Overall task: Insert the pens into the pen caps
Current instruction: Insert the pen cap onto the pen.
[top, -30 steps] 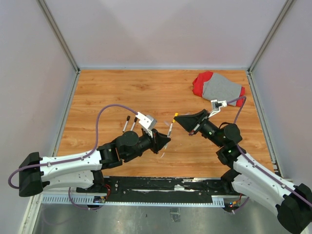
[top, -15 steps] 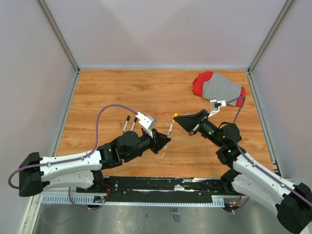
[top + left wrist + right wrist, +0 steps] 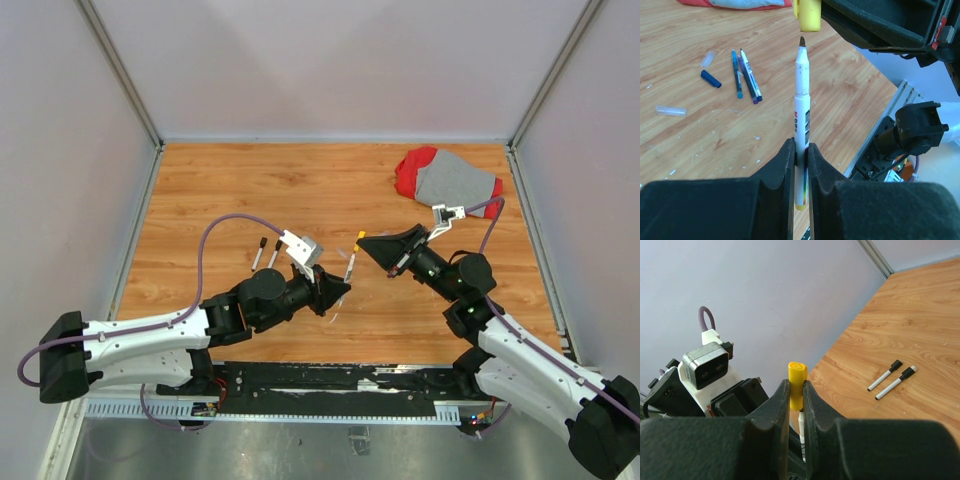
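Wooden table, grey walls: left tool grips pen, right tool grips yellow cap.

wooden table: red and grey cloth at far right. two black-capped pens side by side, left of centre. three pens bunched together, dark blue cap just beside; clear tube near.

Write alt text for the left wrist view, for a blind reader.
The left gripper clamps a white-barrelled marker pen, its dark tip just below a yellow plastic cap, not yet inserted. Behind, three thin pens and a dark blue cap lie on the wooden table.
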